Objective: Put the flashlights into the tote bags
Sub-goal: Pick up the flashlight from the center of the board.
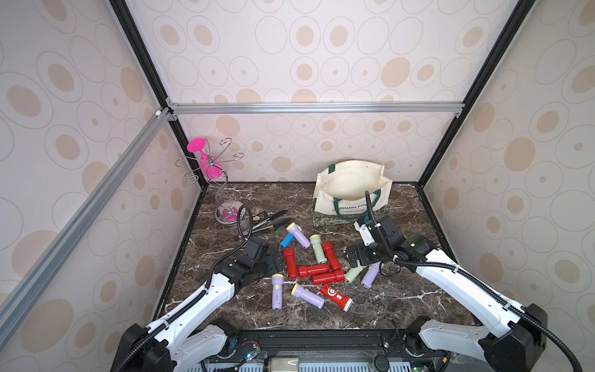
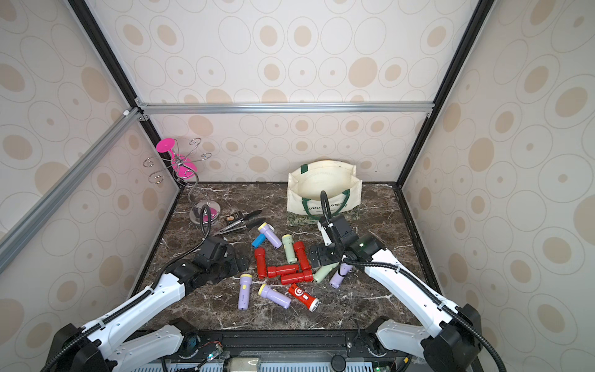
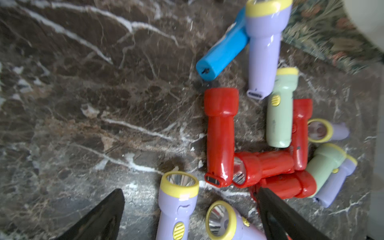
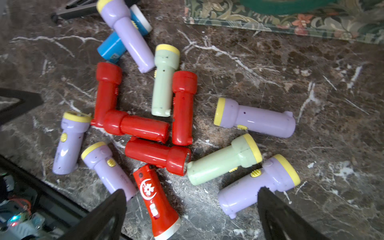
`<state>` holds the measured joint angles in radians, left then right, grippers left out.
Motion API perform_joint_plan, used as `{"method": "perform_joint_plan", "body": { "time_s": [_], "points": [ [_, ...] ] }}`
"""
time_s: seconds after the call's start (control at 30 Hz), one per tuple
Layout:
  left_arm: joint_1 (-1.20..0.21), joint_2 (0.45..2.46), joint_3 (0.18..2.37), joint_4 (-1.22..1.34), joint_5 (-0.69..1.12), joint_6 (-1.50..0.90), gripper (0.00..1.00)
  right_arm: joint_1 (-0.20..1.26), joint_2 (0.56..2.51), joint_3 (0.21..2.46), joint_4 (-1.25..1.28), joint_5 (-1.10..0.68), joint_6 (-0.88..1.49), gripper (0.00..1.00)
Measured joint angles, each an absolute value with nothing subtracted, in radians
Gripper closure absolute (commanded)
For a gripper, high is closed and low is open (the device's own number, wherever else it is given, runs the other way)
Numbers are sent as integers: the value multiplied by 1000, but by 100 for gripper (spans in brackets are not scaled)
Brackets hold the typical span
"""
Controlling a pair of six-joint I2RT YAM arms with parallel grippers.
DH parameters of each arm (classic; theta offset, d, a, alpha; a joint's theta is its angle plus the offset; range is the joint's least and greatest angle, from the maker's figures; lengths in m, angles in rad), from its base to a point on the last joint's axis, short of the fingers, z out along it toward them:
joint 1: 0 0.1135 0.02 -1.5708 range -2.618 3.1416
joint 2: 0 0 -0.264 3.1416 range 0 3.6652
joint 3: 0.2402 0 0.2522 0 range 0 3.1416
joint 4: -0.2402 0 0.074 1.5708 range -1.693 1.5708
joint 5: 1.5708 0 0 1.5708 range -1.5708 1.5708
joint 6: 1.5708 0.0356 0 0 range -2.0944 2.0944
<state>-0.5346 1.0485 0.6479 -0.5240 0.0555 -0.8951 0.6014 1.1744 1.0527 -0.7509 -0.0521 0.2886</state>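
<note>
One tote bag [image 1: 328, 206]: upright at the back of the marble table [image 1: 386, 299], right of centre, mouth gaping. I would let go well past the sagging front rim, over the middle of the opening.
Left gripper [image 3: 189, 189]: jaws spread wide and empty, poised over the pile's near left edge, with the near lilac flashlight [image 3: 176, 212] lying between them in the wrist view.
Right gripper [image 4: 192, 189]: just as wide, holding nothing, over the pile's right edge and closer to the bag, so I judge it the better carrier.
Flashlights [image 1: 314, 269]: thirteen by my count, all lying on the table between the arms. The red ones touch and cross, so I would take loose ones at the edge first.
Grasp: close across a barrel, not the flared head, then lift straight up before swinging over.
Bag floor: out of my sight; I cannot tell whether anything lies inside.
Under the right wrist: in both top views the heads of a pale green flashlight [image 1: 352, 273] and the right lilac flashlight [image 1: 370, 275] are covered.
Fingertips [image 4: 112, 212]: indistinct from above; only the wrist views show them.
</note>
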Motion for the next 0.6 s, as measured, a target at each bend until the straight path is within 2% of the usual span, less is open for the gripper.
{"method": "perform_joint_plan", "body": {
  "time_s": [0.27,0.6],
  "points": [
    [-611,1095,647,-610,58,-907,9,604,1174,1078,-768,-142,226,0],
    [-673,1184,631,-600,50,-934,21,605,1180,1108,-759,-167,200,0]
  ]
}}
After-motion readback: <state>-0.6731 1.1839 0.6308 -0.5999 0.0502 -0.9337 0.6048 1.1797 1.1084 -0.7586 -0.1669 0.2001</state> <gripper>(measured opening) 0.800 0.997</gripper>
